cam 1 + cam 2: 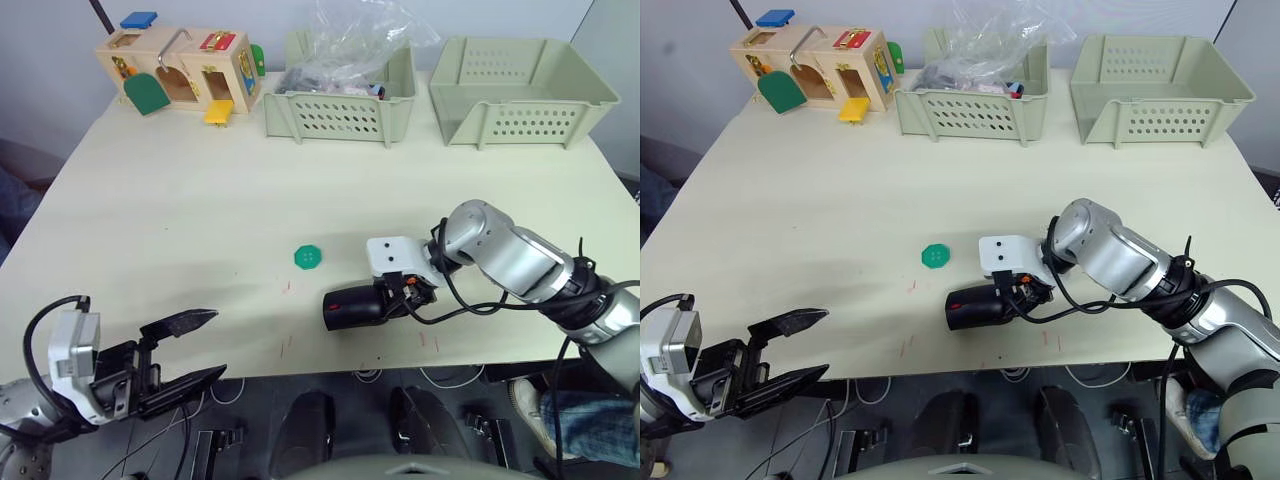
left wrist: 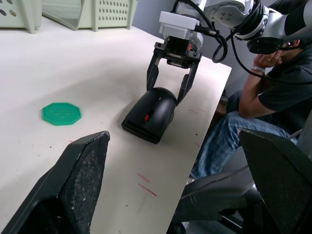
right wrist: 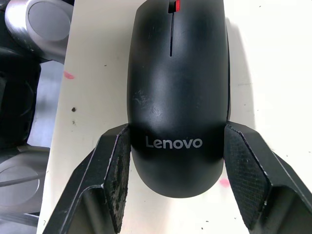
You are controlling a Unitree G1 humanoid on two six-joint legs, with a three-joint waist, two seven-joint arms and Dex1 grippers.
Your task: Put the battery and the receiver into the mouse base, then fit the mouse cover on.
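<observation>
Black cover point(image 3: 178, 97) sits on the base, apparently seated. Your right gripper point(image 3: 178, 183) straddles its rear, fingers closed on its sides; release, then retract straight back. Left gripper point(image 1: 185, 350) hangs open, empty.

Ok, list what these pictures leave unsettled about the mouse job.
- Battery and receiver: the mouse cover closes over the mouse base, hiding the compartment.
- Left basket contents: crumpled plastic bag covers them.

The cream table point(image 1: 200, 220) carries a mouse point(image 1: 352, 306), green disc point(image 1: 309, 258), two bins point(image 1: 340, 95) and perhaps a toy box point(image 1: 180, 68).
</observation>
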